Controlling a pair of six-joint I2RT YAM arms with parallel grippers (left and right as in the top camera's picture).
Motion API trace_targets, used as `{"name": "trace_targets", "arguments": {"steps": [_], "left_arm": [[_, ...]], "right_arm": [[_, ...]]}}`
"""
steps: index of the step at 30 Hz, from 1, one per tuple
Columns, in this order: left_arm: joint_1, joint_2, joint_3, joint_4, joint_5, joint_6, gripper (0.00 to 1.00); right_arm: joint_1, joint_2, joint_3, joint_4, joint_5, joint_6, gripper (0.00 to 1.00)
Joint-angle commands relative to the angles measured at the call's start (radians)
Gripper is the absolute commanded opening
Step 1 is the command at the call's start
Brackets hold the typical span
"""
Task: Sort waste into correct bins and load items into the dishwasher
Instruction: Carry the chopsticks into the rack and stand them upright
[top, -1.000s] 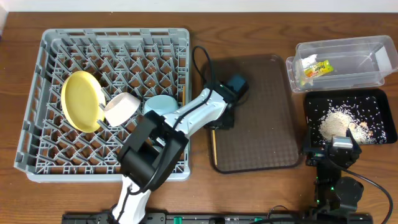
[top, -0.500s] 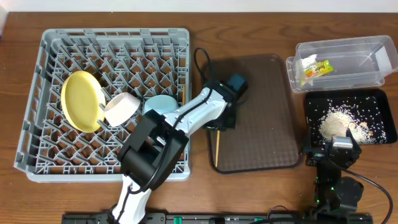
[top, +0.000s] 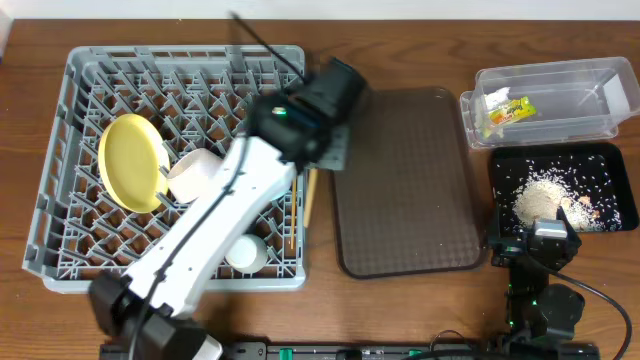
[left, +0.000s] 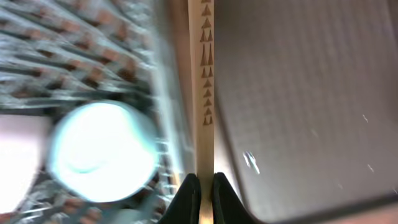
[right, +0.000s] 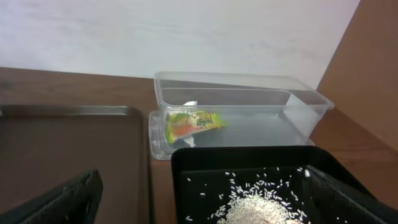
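Note:
My left gripper (top: 318, 158) is shut on a wooden chopstick (top: 310, 198), which hangs over the gap between the grey dish rack (top: 90, 255) and the brown tray. The left wrist view shows the jaws (left: 203, 194) pinching the chopstick (left: 204, 74), with the light-blue bowl (left: 102, 152) blurred to its left. The rack holds a yellow plate (top: 130, 160), a white bowl (top: 195, 172), a white cup (top: 245, 253) and a second chopstick (top: 293, 220). The snack wrapper (top: 505, 110) lies in the clear tub (top: 560, 130). Rice (top: 540, 195) lies in the black tray (top: 560, 152). My right gripper (right: 205, 208) is open and empty by the black tray.
The brown serving tray (top: 410, 180) lies between the rack and the bins. My left arm stretches diagonally across the rack's lower right part. The right wrist view shows the wrapper (right: 193, 122) in the tub (right: 249, 84) and the rice (right: 261, 208).
My left arm has swung up and left, lifting the chopstick off the brown tray's left edge towards the rack's right side. The white cup has come into view. The right arm has not moved.

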Motion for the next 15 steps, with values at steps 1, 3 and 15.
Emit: {"name": "trace_targets", "arguments": {"steps": [1, 3, 15], "left_arm": [[0.064, 0.054, -0.037, 0.001, -0.070, 0.023, 0.06], [0.089, 0.068, -0.065, 0.018, -0.065, 0.023, 0.06], [0.139, 0.127, -0.089, 0.066, 0.022, 0.023, 0.06]], "right_arm": [[-0.013, -0.006, -0.004, -0.001, -0.001, 0.011, 0.99], [-0.013, -0.006, -0.004, -0.001, -0.001, 0.011, 0.99], [-0.013, -0.006, -0.004, -0.001, -0.001, 0.010, 0.99]]}}
